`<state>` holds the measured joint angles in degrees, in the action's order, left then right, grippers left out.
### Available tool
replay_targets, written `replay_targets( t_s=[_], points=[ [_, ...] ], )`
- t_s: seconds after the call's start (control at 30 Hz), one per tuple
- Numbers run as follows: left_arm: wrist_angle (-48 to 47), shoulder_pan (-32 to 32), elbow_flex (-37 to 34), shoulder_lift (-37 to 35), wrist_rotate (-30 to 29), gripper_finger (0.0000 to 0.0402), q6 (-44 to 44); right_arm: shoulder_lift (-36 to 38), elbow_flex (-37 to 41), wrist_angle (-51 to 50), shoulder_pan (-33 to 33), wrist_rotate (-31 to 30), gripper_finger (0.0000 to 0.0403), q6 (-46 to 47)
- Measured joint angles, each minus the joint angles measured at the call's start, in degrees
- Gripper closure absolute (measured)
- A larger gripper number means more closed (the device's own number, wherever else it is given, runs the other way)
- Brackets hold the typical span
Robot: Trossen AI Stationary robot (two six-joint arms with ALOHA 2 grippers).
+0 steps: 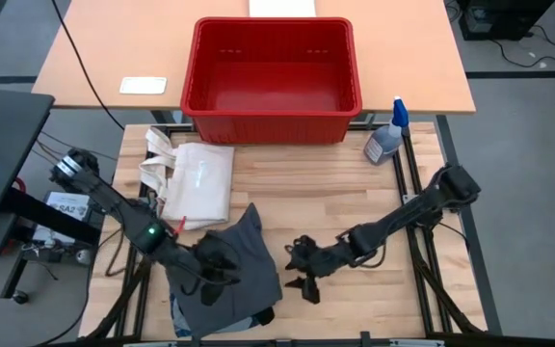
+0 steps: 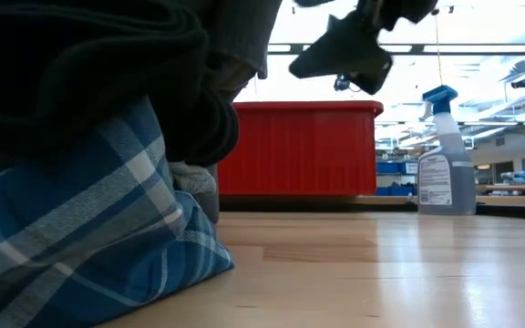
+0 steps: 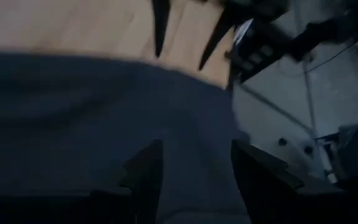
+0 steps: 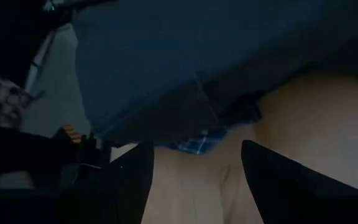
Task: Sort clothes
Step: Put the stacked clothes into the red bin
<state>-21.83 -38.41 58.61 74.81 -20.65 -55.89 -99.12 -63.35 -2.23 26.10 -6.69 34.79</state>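
**Both grippers at the clothes pile on the table's near edge**

At the near edge of the pale wooden table (image 1: 355, 193), a large dark grey cloth (image 1: 239, 270) lies heaped over a blue-and-white plaid cloth (image 2: 89, 228), with black fabric (image 2: 80, 64) bunched on top in the low view. The left gripper (image 1: 215, 273) is above the grey cloth, its fingers (image 3: 145, 168) spread, not clenched. The right gripper (image 1: 302, 270) hangs just beside the pile, above bare wood, fingers (image 4: 132, 180) parted and holding nothing. Behind stand a deep red plastic basket (image 1: 273, 120), a white cloth tote bag (image 1: 196, 183) and a clear spray bottle with a blue trigger (image 1: 385, 140)
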Motion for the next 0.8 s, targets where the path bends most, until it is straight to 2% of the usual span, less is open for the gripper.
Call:
replay_targets(
  t_s=[0.2, 0.43, 0.6, 0.7, 0.8],
  points=[
    [-5.33, 0.08, 0.00, 4.69, 2.35, 0.0209, -4.47, -7.19, -6.24, -0.80, -1.11, 0.58, 0.0164, -7.53],
    [-7.56, 0.09, 0.00, 8.52, 7.11, 0.0209, -5.24, -8.69, -17.23, -1.32, -2.38, 0.60, 0.0183, -16.64],
    [-7.12, -0.17, 0.00, 6.73, 6.62, 0.0209, -3.95, -8.65, -23.02, -0.77, -3.91, 0.40, 0.0193, -20.94],
    [-6.69, -0.44, 0.04, 4.69, 5.71, 0.0209, -2.56, -8.45, -23.73, -0.38, -4.93, 0.64, 0.0195, -23.23],
    [-5.89, -0.44, 0.04, 2.63, 7.17, 0.0209, -1.94, -8.55, -23.72, -1.66, -5.90, 1.71, 0.0195, -22.78]
  ],
)
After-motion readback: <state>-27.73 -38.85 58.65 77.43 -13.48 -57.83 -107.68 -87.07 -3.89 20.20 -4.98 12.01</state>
